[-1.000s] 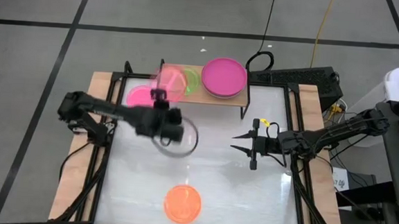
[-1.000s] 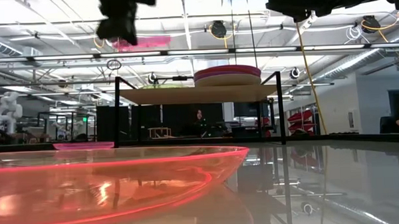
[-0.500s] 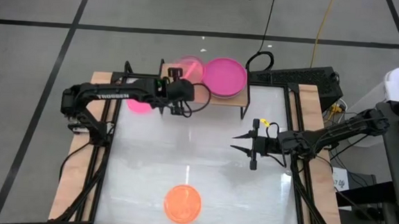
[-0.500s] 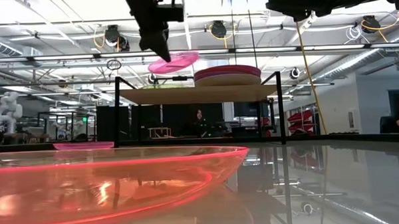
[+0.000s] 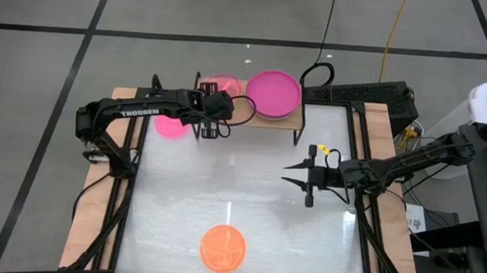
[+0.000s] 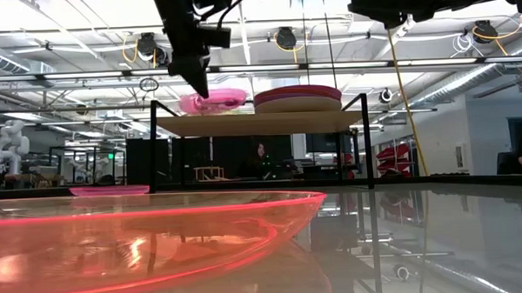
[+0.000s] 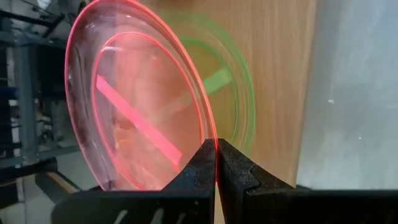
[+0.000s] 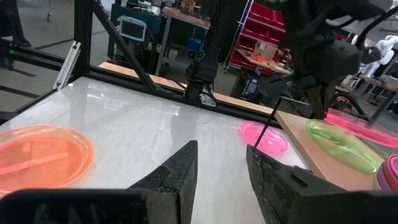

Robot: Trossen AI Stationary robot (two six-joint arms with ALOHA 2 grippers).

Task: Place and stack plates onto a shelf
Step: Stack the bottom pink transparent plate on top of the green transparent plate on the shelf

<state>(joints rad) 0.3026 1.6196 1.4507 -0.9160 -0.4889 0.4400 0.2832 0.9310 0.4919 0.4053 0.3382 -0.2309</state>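
My left gripper [image 5: 214,111] is at the shelf's [image 5: 249,118] left half, shut on a translucent pink plate [image 5: 222,87]. That plate hangs just over a translucent green plate [image 7: 244,93] lying flat on the wooden board [image 7: 280,56]; whether the two touch, I cannot tell. A stack of large plates with a magenta one on top [image 5: 273,93] sits on the shelf's right half. A magenta plate [image 5: 170,126] lies on the table by the shelf's left legs. An orange plate [image 5: 222,247] lies near the near edge. My right gripper [image 5: 298,180] waits open over the table's right side. My left gripper pinches the pink plate's rim [image 7: 213,142] between its two fingers [image 7: 200,165], on the side of the plate toward the table's near edge. The fingers come from above, slanting down [image 6: 196,79]. The plate [image 6: 212,101] is held tilted, low over the shelf board.
The shelf's black legs [image 5: 295,133] stand on the white tabletop [image 5: 256,205], which has free room between the shelf and the orange plate. Black frame rails run along the table's left and right sides. The room behind holds racks and equipment.
My left gripper has carried the pink plate from over the table's left middle toward the far edge, reached the shelf's left half, and come down. The plate has come down a little to just over the green plate. My right arm has kept still.
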